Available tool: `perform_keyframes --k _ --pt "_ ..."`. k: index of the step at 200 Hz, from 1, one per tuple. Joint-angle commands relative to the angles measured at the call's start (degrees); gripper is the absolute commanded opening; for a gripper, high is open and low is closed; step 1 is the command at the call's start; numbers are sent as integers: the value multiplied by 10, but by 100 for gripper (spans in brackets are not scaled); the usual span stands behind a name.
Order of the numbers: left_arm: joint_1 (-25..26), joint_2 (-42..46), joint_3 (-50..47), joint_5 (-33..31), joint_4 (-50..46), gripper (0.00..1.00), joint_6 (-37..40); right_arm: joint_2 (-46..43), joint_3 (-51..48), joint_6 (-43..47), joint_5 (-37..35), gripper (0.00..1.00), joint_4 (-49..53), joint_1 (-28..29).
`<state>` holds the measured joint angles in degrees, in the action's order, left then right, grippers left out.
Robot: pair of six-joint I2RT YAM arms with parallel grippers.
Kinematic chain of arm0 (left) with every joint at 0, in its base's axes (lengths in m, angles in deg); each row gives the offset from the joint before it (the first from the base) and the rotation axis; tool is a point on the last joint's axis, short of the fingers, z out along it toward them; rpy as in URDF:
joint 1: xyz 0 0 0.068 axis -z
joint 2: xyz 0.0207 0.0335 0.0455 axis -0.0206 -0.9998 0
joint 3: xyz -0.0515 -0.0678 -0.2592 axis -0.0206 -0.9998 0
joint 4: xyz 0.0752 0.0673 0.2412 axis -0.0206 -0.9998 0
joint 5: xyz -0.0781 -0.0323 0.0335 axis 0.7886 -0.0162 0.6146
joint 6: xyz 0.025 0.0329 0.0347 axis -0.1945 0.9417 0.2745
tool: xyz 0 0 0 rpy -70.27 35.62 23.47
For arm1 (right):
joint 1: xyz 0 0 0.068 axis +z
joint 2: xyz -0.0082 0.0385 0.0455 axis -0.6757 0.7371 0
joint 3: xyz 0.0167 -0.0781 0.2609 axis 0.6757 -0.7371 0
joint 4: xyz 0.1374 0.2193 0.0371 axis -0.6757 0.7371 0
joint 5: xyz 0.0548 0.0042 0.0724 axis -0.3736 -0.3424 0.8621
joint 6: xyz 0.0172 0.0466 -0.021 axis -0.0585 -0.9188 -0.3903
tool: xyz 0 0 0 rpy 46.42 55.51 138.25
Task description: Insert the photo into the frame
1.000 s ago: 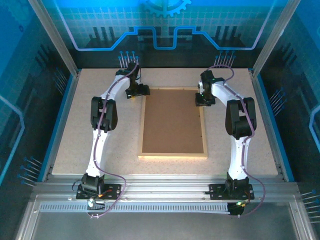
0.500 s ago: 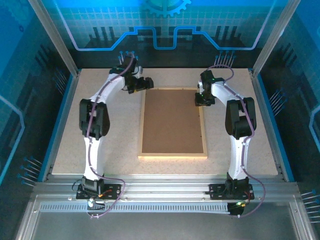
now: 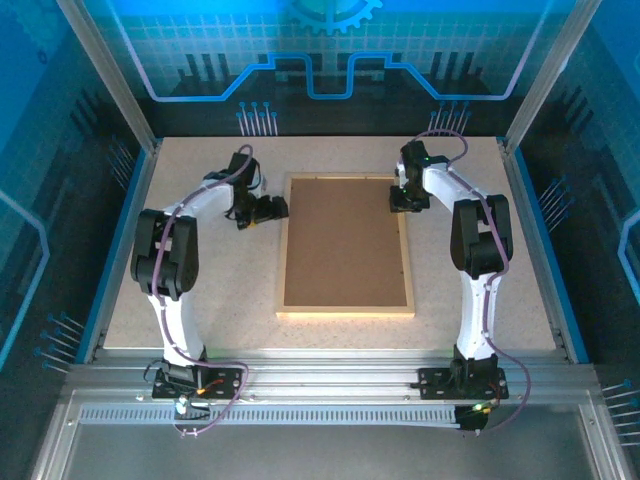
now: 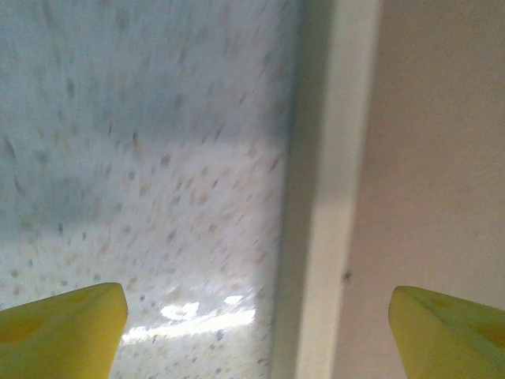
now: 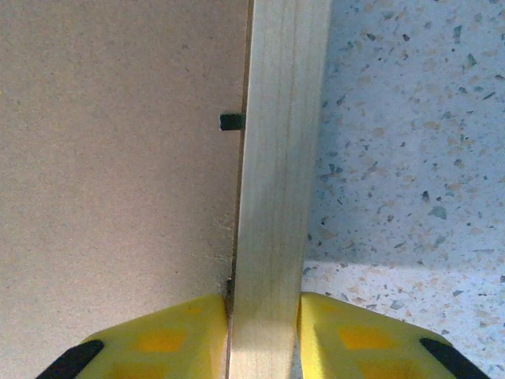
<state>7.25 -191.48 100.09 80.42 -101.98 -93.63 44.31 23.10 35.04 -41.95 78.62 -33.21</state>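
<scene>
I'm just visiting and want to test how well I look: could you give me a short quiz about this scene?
1. True or false: the right gripper is clamped on the frame's wooden rail.
2. Which gripper has its jaws wide apart?
3. What lies inside the frame? A) a mirror B) a brown board C) a towel
Key: 1 true; 2 the left gripper; 3 B.

Frame [image 3: 345, 313] lies flat at the middle of the table [image 3: 500, 280], brown backing board [image 3: 345, 240] facing up inside it. Right gripper [image 3: 400, 203] at the right rail, near the far corner. Left gripper [image 3: 275, 208] just beside the left rail.
</scene>
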Motion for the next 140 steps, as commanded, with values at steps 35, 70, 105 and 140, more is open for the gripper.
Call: perform_keyframes --k 35,70,105,140 --pt "13 26 -52 12 62 87 -31 12 -19 -4 14 33 -5 4" --pt "22 12 -42 1 62 87 -30 11 -18 -3 13 32 -4 5" --pt "22 -2 -22 -15 49 87 -24 11 -16 -2 14 32 -2 4" --pt "22 3 -23 -31 36 87 -19 12 -15 0 14 32 -2 4"
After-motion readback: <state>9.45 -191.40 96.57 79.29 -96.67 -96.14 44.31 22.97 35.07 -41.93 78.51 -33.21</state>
